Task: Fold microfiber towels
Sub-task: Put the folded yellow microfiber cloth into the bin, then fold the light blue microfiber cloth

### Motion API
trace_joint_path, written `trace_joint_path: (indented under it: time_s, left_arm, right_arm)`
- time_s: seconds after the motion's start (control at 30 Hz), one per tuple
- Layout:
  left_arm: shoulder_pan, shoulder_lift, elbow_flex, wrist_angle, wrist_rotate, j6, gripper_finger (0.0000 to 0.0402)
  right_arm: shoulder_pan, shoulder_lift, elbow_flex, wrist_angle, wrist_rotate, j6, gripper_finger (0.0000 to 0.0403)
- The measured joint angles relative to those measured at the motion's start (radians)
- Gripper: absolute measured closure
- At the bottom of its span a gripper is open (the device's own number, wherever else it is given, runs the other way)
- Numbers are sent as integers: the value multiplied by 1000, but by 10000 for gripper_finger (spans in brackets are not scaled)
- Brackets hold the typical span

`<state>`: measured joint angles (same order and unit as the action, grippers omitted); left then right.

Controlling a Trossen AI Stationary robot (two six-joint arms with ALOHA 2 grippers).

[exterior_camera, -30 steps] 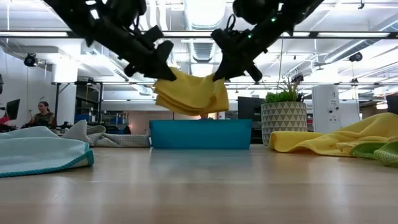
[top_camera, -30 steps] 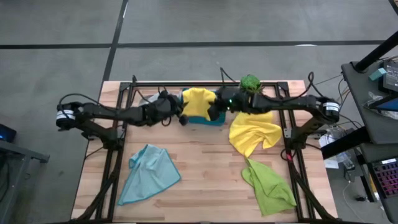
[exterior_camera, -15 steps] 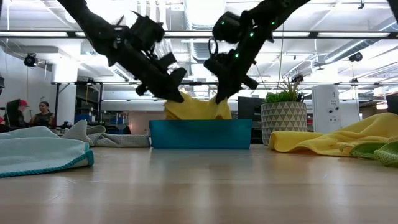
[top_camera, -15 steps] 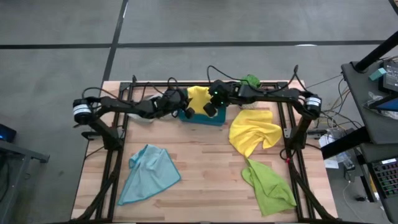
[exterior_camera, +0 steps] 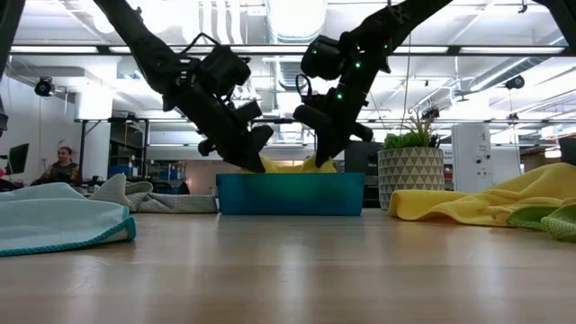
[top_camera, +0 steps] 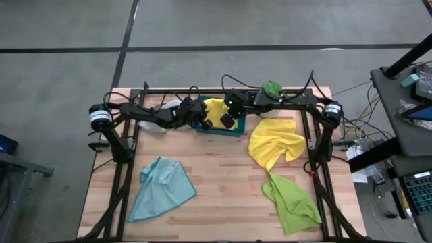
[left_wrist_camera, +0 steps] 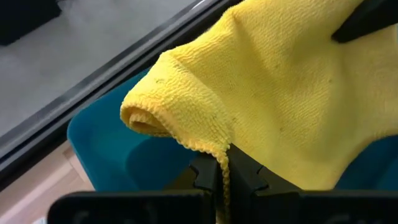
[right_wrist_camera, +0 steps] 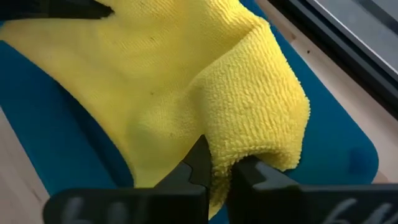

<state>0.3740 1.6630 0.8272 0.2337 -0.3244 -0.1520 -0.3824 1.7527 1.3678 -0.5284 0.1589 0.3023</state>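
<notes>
Where the pale plank table (top_camera: 223,196) meets its far edge, a smooth teal rectangular tray (exterior_camera: 290,193) cradles a folded yellow towel (top_camera: 215,109), nubbly and looped. Left gripper (top_camera: 202,121) and right gripper (top_camera: 227,120) each pinch a rolled corner tight. Crumpled blue (top_camera: 160,186), yellow (top_camera: 273,143) and lime (top_camera: 291,200) towels lie loose nearer.

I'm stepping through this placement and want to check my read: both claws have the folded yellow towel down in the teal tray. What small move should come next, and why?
Probably open both claws and let go. The left claw and right claw each pinch an edge of the folded yellow towel, which already lies low inside the teal tray, so little remains but the release.
</notes>
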Motion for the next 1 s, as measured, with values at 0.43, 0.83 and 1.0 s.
trace_joint_path:
  time_s: [0.43,0.83,1.0]
  left_arm:
    - [4,-12,1,-38,-2,-23,320]
    - [-2,-42,0,-43,9,-24,308]
    - [-38,-153,0,-66,145,-21,308]
  right_arm:
    - [-5,-17,0,-54,51,-6,319]
    - [-5,-32,0,-97,51,-76,323]
    - [23,-80,0,-122,51,-99,333]
